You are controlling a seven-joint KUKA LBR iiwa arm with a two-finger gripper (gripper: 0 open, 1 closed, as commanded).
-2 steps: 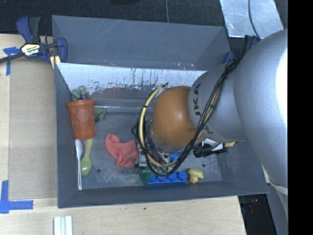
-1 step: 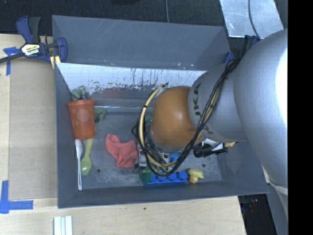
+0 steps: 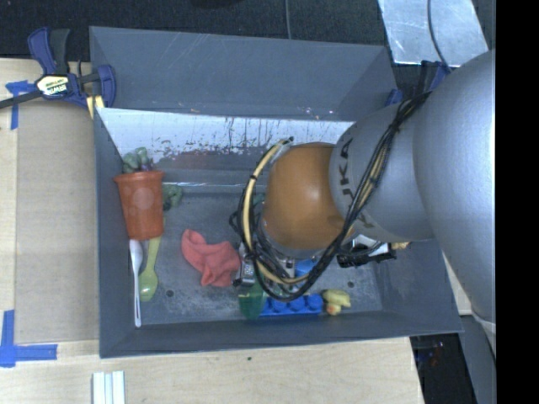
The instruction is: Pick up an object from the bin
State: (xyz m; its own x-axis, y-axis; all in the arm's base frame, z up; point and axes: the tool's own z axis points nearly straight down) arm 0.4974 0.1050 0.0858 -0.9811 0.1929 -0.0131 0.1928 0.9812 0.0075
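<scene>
Down at six o'clock in the grey metal bin [image 3: 240, 74], the gripper [image 3: 249, 278] (under its orange cover [image 3: 299, 196]) hangs over a small dark-green plastic block [image 3: 250, 304]. A crumpled red cloth [image 3: 210, 259] lies at its nine o'clock. Open or closed, I cannot tell.

The arm's orange cover [image 3: 299, 196] and cables [image 3: 253, 194] hide most of the pincer [image 3: 249, 274]. Just beside it, a blue block [image 3: 295, 305] and a dark green piece [image 3: 250, 303] are partly covered. A yellow bit [image 3: 337, 301] near them is too small to name.
</scene>
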